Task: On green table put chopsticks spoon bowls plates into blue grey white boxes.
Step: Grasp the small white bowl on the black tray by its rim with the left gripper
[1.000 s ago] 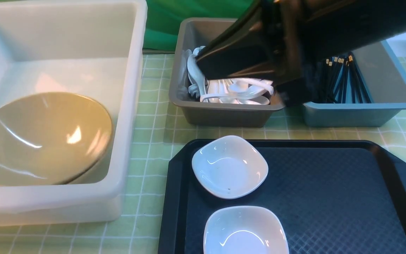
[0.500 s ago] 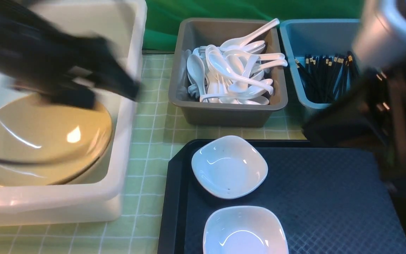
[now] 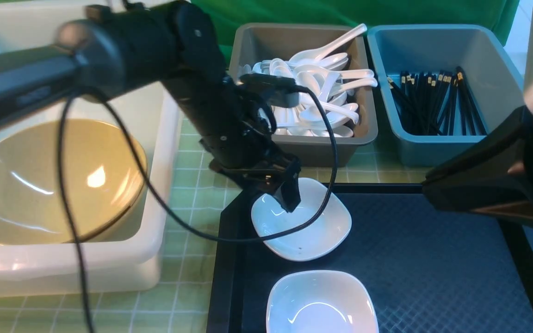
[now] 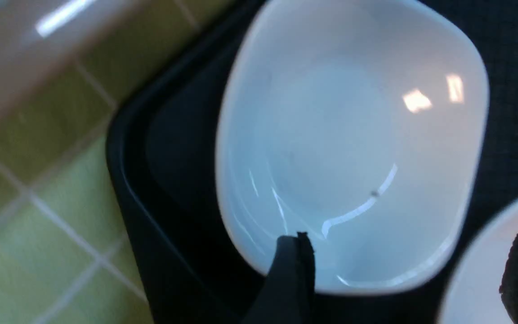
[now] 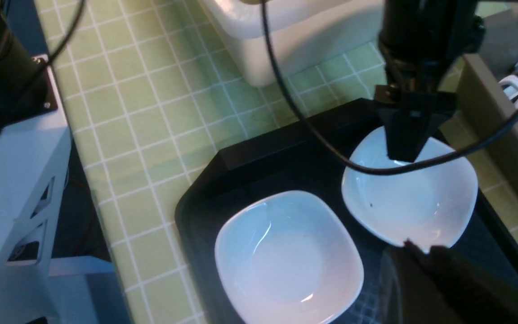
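On the black tray (image 3: 433, 268) the nearer plate (image 3: 322, 303) is lying free, while the left gripper (image 3: 289, 200), jaws spread wide, is hanging over the farther plate (image 3: 315, 236) at its rim. Whether the right gripper (image 3: 433, 189) is closed I cannot tell. Beyond, a bowl (image 3: 53, 180) is sitting in the white tub (image 3: 167, 152), spoons (image 3: 322, 88) in the grey bin (image 3: 248, 46), chopsticks (image 3: 433, 101) in the blue bin (image 3: 493, 51).

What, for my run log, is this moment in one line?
left pincer open over far plate; near plate untouched; both on black tray

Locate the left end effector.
Front view, centre: left end effector open over the near left rim of the farther glossy white dish on the black textured tray.
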Controlling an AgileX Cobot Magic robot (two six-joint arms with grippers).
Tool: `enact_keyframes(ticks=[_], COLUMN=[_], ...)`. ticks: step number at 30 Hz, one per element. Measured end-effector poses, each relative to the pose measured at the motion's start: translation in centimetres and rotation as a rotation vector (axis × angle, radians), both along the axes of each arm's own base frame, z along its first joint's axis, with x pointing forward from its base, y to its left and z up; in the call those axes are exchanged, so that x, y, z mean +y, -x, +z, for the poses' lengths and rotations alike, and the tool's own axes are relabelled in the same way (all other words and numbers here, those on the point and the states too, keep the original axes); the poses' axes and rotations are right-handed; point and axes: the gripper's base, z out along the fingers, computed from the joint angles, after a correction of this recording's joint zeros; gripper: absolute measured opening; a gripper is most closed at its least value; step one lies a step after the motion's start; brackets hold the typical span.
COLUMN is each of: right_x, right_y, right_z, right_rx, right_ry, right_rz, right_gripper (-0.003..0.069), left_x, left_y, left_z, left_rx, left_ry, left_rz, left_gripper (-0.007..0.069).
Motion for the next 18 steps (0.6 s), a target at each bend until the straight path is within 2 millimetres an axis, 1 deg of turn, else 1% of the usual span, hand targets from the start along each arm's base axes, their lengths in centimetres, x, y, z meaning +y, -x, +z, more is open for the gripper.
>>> enact_keyframes(ticks=[1, 4, 5, 7, 11, 14, 18], right_x=[0.0, 0.0, 0.0, 0.0, 0.0, 0.0, 0.0], right_y=[0.0, 0.0, 0.0, 0.0, 0.1, 0.1, 0.1], right_z=[0.0, 0.0, 0.0, 0.0, -0.1, -0.1, -0.1], right_rx=[0.003, 0.003, 0.003, 0.005, 0.012, 0.015, 0.015], right_ry=[0.002, 0.002, 0.003, 0.004, 0.010, 0.012, 0.012], right_rz=[0.001, 0.002, 0.002, 0.003, 0.006, 0.008, 0.008], right_gripper=[0.0077, 0.0078, 0.0078, 0.0078, 0.0078, 0.0079, 0.0082], left_x=[-0.2, -0.5, -0.7, -0.8, -0.9, -1.0, -1.0], left_y=[-0.5, -1.2, -1.5, -1.8, -2.0, -2.1, -2.2], left_z=[-0.6, -1.8, -2.6, -3.7, -5.1, -5.8, -6.1], left_rx=[-0.001, 0.005, 0.009, 0.021, 0.050, 0.067, 0.070], left_ry=[-0.003, -0.011, -0.016, -0.025, -0.040, -0.043, -0.047], left_rz=[-0.014, -0.027, -0.034, -0.036, -0.039, -0.038, -0.038], left_gripper=[0.0542, 0.0542, 0.0542, 0.0542, 0.0535, 0.0479, 0.0339])
